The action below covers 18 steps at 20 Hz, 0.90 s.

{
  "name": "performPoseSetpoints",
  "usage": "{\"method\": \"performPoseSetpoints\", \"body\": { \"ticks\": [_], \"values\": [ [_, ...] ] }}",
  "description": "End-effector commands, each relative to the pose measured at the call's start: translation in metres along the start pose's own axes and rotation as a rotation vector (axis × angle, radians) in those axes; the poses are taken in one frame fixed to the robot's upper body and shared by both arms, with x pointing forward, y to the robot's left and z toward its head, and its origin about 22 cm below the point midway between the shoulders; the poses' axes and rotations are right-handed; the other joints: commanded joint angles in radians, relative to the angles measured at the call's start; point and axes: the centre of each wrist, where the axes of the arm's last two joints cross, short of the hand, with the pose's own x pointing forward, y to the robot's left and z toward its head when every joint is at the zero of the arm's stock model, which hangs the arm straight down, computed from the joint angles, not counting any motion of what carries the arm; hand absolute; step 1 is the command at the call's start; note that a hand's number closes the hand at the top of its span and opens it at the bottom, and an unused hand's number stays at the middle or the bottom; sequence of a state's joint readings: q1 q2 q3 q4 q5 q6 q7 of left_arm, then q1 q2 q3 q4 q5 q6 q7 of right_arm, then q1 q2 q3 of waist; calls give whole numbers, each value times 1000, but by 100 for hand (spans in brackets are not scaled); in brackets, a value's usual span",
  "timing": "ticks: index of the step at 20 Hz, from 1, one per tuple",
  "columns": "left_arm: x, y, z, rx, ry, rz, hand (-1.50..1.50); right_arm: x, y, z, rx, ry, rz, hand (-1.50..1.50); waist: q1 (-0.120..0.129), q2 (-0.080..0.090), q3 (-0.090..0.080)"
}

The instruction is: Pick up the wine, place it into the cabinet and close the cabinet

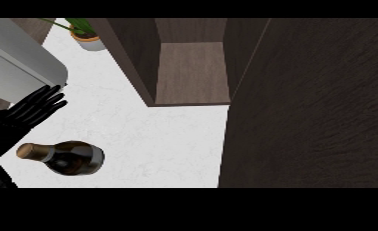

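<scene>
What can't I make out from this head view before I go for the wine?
- Right hand: not in view, nothing says where it is.
- Left hand: palm and forearm cut off by the left edge; only straight fingers show.
- Open cabinet door: fills the right side, hiding the counter behind it.
- Cabinet: top cut off by the upper band.
- Wine bottle: label unreadable.

left hand (29,112) | colour: matte black | shape: slim, tapered fingers | markings: none visible

The bottle (70,158) was dark brown with a tan cap, the counter (159,140) speckled white, the cabinet (295,115) dark wood-grained, the hand (29,112) black.
</scene>
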<state>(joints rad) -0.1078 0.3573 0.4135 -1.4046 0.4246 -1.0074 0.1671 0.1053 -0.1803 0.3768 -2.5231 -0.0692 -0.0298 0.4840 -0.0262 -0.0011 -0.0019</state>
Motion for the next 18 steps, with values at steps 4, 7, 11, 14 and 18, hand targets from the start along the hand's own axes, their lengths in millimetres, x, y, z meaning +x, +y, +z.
{"method": "performPoseSetpoints", "body": {
  "ticks": [4, 7, 11, 14, 18],
  "values": [
    [-31, -2, -5, -7, 47, -17, -150, 37, -1, 35, 16, -86, -30, -150, 3, 1, 1],
    [-41, -4, -20, -18, 56, -18, -150, 42, 0, 39, 26, -90, -23, -150, -6, 1, 0],
    [-64, 4, -13, -5, 83, 29, -150, 44, 2, 37, 39, -96, -15, -150, -11, 3, -2],
    [-73, 2, -3, -55, 77, 38, -150, 41, 2, 36, 13, -98, -18, -150, -2, 1, -1],
    [-87, -1, -6, -55, 109, 28, -150, 41, 3, 35, 39, -80, -22, -150, -1, 2, -2]
  ]
}}
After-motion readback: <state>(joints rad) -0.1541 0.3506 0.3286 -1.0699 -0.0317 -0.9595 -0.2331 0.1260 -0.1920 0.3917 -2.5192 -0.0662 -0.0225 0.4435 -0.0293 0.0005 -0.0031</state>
